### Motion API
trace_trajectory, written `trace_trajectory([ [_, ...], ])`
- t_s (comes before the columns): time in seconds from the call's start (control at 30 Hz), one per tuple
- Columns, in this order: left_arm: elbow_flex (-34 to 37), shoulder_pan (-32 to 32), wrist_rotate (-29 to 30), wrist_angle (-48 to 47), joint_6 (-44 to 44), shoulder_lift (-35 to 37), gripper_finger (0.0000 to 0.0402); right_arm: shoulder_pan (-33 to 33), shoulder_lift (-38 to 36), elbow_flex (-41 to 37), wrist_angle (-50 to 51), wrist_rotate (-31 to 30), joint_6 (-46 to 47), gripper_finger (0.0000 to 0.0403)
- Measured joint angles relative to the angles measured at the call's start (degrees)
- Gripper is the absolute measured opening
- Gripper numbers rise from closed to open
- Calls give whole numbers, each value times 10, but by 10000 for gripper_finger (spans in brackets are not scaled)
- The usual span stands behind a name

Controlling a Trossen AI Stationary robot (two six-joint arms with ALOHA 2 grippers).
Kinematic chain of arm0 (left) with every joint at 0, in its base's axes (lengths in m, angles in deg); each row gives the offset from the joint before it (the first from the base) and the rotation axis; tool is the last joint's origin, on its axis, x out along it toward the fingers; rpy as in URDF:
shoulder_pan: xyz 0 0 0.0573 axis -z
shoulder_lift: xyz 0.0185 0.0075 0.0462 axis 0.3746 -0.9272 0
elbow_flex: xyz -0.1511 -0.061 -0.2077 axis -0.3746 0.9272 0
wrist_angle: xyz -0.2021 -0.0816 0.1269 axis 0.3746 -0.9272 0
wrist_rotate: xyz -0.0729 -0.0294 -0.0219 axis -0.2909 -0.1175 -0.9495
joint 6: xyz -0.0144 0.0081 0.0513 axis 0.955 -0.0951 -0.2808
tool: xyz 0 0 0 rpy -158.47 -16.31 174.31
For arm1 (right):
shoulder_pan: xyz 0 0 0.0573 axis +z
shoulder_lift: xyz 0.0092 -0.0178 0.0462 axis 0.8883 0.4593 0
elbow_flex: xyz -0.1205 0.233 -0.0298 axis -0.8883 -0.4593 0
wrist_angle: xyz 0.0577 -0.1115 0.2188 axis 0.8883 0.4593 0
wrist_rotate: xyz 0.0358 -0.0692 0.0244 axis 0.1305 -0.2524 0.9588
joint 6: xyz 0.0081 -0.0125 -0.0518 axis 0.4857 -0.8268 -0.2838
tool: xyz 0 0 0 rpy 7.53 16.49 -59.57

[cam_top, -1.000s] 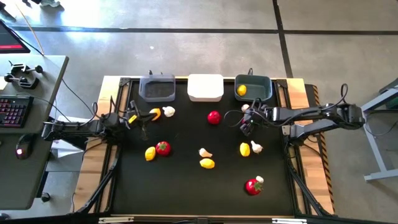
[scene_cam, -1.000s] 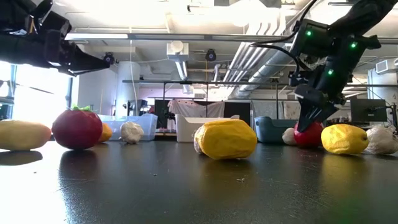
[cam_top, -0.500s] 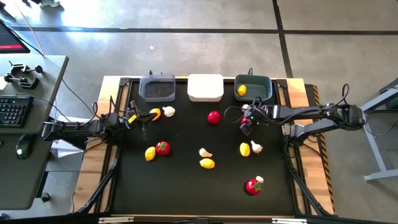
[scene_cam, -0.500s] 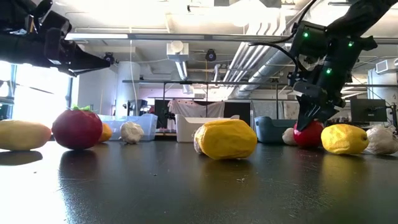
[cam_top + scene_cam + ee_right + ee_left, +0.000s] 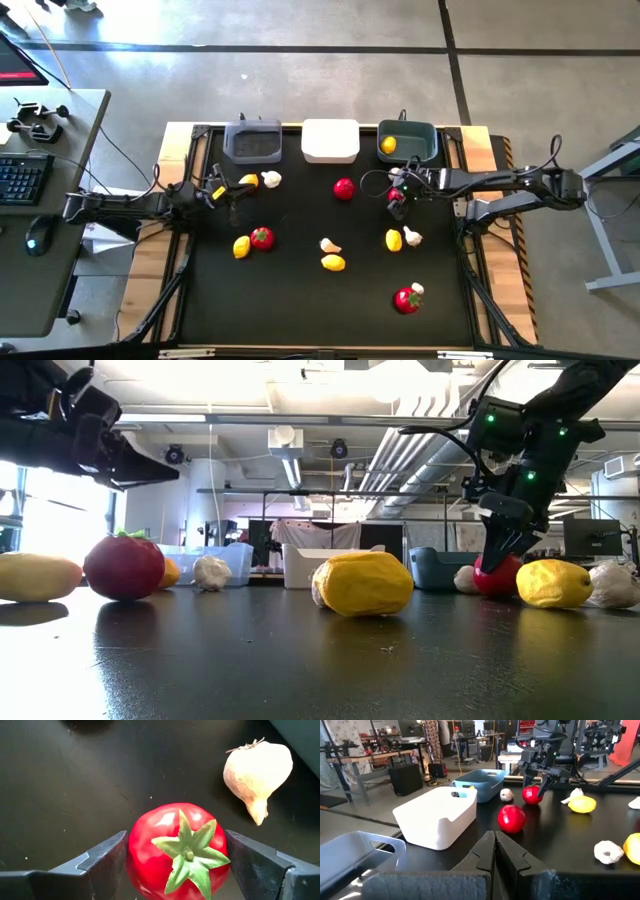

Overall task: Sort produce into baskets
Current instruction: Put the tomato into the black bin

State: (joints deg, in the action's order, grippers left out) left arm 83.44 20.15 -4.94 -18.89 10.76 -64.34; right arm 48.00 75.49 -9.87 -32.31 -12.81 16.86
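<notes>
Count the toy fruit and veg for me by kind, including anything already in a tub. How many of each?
Tomatoes: 4
Lemons: 5 (one already in the teal basket)
Garlic bulbs: 5
Total: 14

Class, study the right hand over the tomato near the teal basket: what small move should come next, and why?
Probably close the fingers. The right hand is open, its fingers straddling the tomato on the table, touching it on either side. Beside it lies a garlic bulb, clear of the fingers.
</notes>
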Motion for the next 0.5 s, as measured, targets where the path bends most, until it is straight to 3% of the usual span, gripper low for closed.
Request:
trace_trajectory([
  [0.2,0,0,-13,42,14,-3,0,0,0,0,0,4,8,305],
  [0.5,0,0,-15,34,23,-3,0,-1,2,16,7,61,79,240],
])
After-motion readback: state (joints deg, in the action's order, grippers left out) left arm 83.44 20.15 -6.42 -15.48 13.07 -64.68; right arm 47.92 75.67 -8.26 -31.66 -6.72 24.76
